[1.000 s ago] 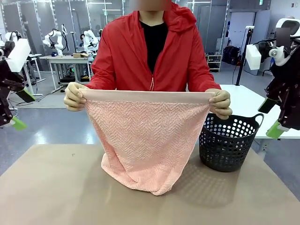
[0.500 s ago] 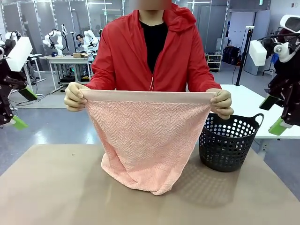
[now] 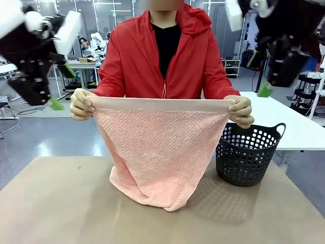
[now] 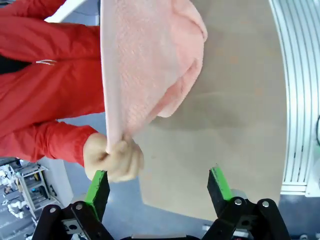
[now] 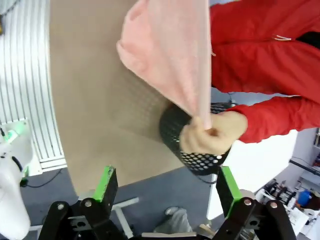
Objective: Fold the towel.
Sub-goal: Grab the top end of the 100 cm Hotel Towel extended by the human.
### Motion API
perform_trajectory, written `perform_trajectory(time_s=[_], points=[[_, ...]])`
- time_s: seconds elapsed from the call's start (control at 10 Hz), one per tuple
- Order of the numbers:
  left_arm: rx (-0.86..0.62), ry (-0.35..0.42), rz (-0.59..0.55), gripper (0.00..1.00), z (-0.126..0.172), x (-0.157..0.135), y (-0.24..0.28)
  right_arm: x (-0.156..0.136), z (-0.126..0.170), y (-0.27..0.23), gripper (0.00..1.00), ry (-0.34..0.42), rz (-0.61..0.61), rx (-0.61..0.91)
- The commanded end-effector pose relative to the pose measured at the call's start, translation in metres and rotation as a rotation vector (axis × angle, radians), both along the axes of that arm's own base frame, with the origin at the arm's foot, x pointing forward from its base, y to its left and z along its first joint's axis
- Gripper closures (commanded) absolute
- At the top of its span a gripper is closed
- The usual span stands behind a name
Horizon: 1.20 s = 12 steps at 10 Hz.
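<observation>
Fingers (image 4: 97, 187) of the left gripper (image 4: 157, 182) stand wide apart with nothing between them. The right gripper (image 5: 166, 182) has its fingers (image 5: 226, 186) spread just as wide, also empty. Both grippers are high above the counter (image 3: 51, 203), one at each side of the person, and both are blurred in the front view. The person across the counter holds the towel (image 3: 160, 152) up by its two top corners, one hand (image 3: 81, 104) toward the left gripper and the other hand (image 3: 239, 112) toward the right. The towel's plain band runs taut between the hands. The rest hangs down, and its bunched lower end rests on the counter. A black perforated basket (image 3: 249, 155) stands on the counter just beside the towel, on the right arm's side. Neither gripper touches the towel.
</observation>
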<state>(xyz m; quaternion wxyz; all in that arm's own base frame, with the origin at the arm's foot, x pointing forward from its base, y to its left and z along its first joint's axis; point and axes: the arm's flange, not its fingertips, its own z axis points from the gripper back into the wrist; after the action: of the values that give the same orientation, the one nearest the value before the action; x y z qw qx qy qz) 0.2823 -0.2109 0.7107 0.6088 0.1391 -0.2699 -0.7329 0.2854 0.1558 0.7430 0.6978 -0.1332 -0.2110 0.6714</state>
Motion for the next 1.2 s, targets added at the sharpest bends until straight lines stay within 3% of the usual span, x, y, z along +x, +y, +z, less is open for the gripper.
perform_trajectory(time_s=[0.0,0.5,0.8,0.9,1.1], points=[[0.031,-0.002,0.010,0.00,0.006,0.022,-0.025,0.030,-0.002,0.013,0.00,-0.013,-0.018,-0.028],[0.051,0.099,0.026,0.00,-0.010,0.080,-0.056,0.076,-0.034,0.040,0.00,0.053,0.048,-0.003],[0.017,0.126,-0.006,0.00,-0.029,0.116,-0.058,0.100,-0.057,0.050,0.00,0.117,0.072,0.019],[0.026,0.143,0.031,0.00,-0.038,0.128,-0.058,0.106,-0.066,0.053,0.00,0.140,0.089,0.019],[0.015,0.213,0.045,0.00,-0.059,0.142,-0.059,0.120,-0.088,0.058,0.00,0.196,0.100,0.037]])
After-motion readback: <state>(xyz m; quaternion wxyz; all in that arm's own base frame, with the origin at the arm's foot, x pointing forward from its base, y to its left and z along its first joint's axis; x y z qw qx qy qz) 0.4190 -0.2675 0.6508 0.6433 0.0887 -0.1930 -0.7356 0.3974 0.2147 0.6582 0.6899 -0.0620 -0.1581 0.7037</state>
